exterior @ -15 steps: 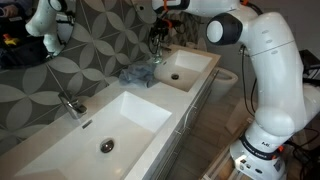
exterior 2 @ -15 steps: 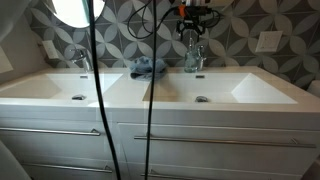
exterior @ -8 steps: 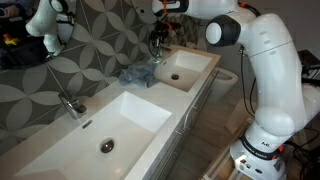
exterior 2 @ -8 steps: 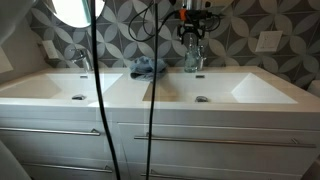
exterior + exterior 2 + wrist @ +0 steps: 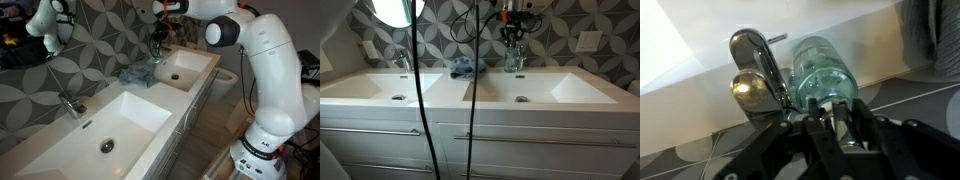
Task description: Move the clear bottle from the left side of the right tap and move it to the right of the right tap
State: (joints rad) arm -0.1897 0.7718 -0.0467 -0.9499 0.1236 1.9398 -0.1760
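The clear bottle [image 5: 823, 78] stood at the back edge of the counter [image 5: 440, 90], upright as far as I could judge. It was just beside the right tap [image 5: 755, 78]. In the wrist view it seemed to touch the tap's body, though I could not be sure.

It lay straight below my gripper [image 5: 838, 128], with its long axis in line with my approach, so I looked down on its shoulder and rounded wall. My fingers [image 5: 856, 122] pointed down, one to each side of its near end. I could not tell whether they were pinching it or only straddling it.

In the first exterior view the bottle and tap ran together under me, too small to tell apart.

My arm [image 5: 262, 60] reached from beyond the counter's front edge, over the basin [image 5: 560, 92], with the wrist turned down toward the back edge.

I judged that the coming move was a carry along that back edge, past the tap, high enough to clear its lever.
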